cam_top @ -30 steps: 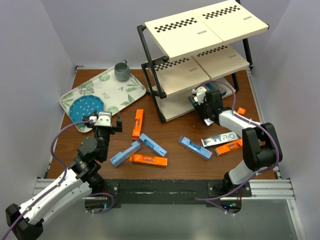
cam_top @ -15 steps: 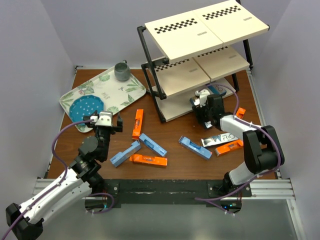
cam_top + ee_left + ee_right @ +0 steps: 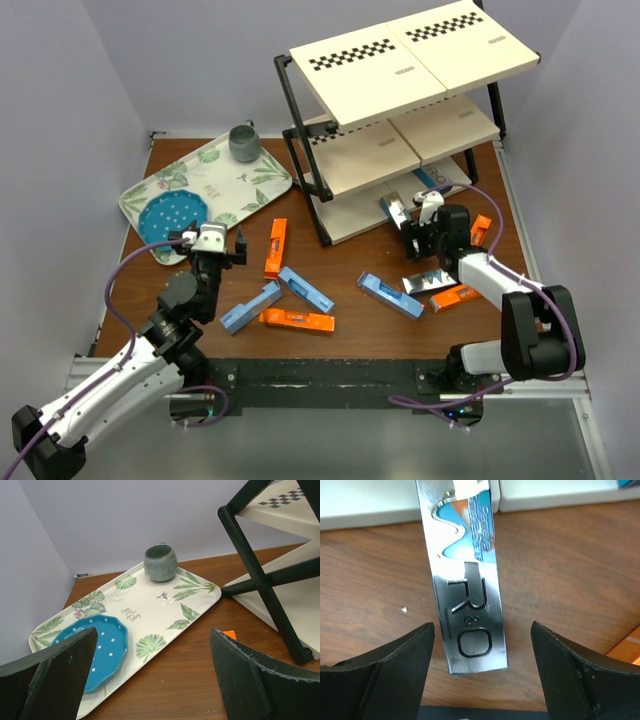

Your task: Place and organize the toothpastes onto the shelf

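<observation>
A silver toothpaste carton [image 3: 467,605] with dark lettering lies between my right gripper's [image 3: 482,626] open fingers, touching neither. Its far end rests on the front edge of the shelf's bottom board [image 3: 365,505]. From above, that carton [image 3: 392,210] leans at the foot of the shelf [image 3: 400,60], with the right gripper [image 3: 412,228] just in front of it. Loose toothpastes lie on the table: orange [image 3: 275,247], blue [image 3: 306,288], blue [image 3: 250,306], orange [image 3: 297,320], blue [image 3: 390,295], silver [image 3: 428,280]. My left gripper [image 3: 212,246] hangs open and holds nothing.
A leaf-patterned tray [image 3: 255,180] at the back left carries a grey-green cup [image 3: 243,142] and a blue dotted plate [image 3: 172,216]. The left wrist view has the tray [image 3: 150,605], the cup [image 3: 161,562] and the shelf's black leg [image 3: 260,575]. More orange cartons [image 3: 455,296] [image 3: 481,228] lie right.
My right gripper has opened, let go of the silver carton at the bottom board's front edge, and drawn back toward the near right. The left arm has stayed still.
</observation>
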